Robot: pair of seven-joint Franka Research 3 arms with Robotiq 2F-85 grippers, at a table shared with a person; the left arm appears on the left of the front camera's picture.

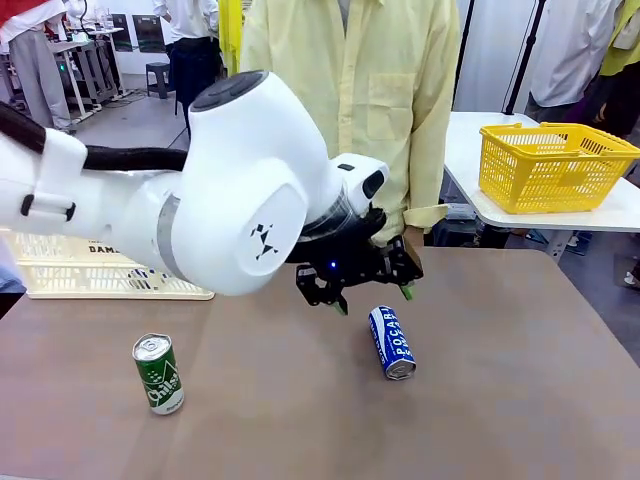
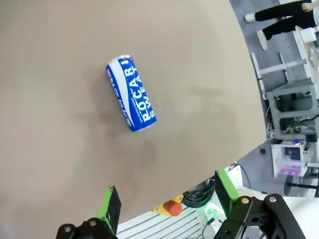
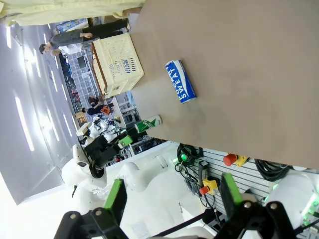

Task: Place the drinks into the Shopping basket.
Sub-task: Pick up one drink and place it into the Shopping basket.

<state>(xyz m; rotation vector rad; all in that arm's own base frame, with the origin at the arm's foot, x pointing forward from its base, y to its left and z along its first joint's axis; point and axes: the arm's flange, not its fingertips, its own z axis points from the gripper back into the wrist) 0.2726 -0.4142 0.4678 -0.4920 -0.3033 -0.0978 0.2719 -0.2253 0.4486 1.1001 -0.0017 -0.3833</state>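
A blue Pocari can [image 1: 391,341] lies on its side on the brown table [image 1: 500,400], right of the middle. A green can [image 1: 159,373] stands upright at the front left. My left gripper [image 1: 374,300] hovers open just behind and above the blue can, nothing between its green pads. In the left wrist view the blue can [image 2: 131,93] lies ahead of the open left gripper [image 2: 168,196]. The right gripper [image 3: 172,196] is open and empty, well back from the blue can [image 3: 180,81] and the green can [image 3: 148,124]. The cream Shopping basket [image 1: 110,272] stands at the table's far left, partly behind my left arm.
A person in a pale yellow shirt [image 1: 350,90] stands at the far edge, one hand [image 1: 413,240] near my left gripper. A yellow mesh basket [image 1: 553,165] sits on a separate white table at the back right. The right wrist view has the Shopping basket [image 3: 118,64] at the table's far corner.
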